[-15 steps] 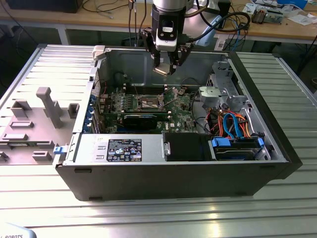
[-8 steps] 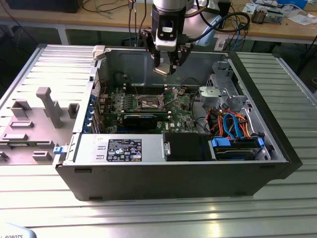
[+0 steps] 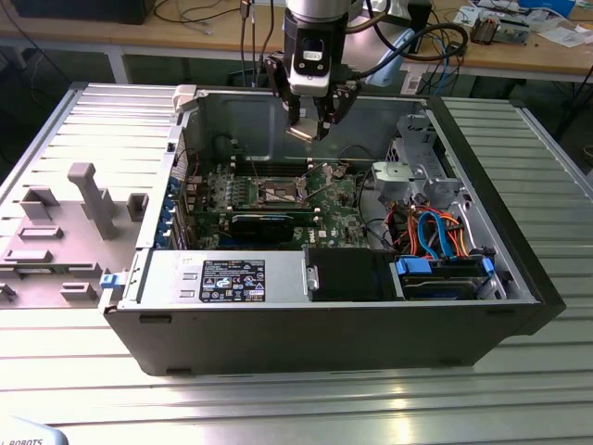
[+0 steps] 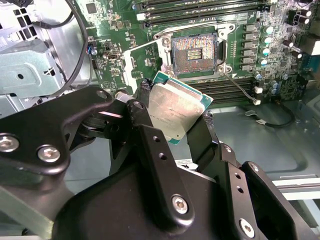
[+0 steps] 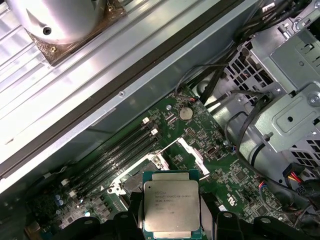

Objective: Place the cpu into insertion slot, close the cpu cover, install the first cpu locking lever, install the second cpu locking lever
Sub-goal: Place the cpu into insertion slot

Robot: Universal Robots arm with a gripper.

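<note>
The cpu point(image 4: 176, 106) was gripped by two opposite edges between the black fingers point(image 4: 142, 115) of the gripper point(image 4: 172, 119), which was closed on it. The chip was carried in the air above the motherboard point(image 4: 115, 65) inside the open computer case point(image 3: 324, 329). The insertion slot point(image 4: 194, 49) was seen bare and dark-centred, apart from the chip and not yet filled. The cpu cover point(image 5: 194, 156) was judged to be swung open beside it, and a thin lever point(image 4: 239, 86) was raised clear. In the second wrist view the chip was seen tilted relative to the board. For the placing to be done well, the chip would need to be levelled, squared to the metal rim and centred over the socket. It should then be lowered gently without sliding, since the contacts were likely to be damaged by any sideways scrape
</note>
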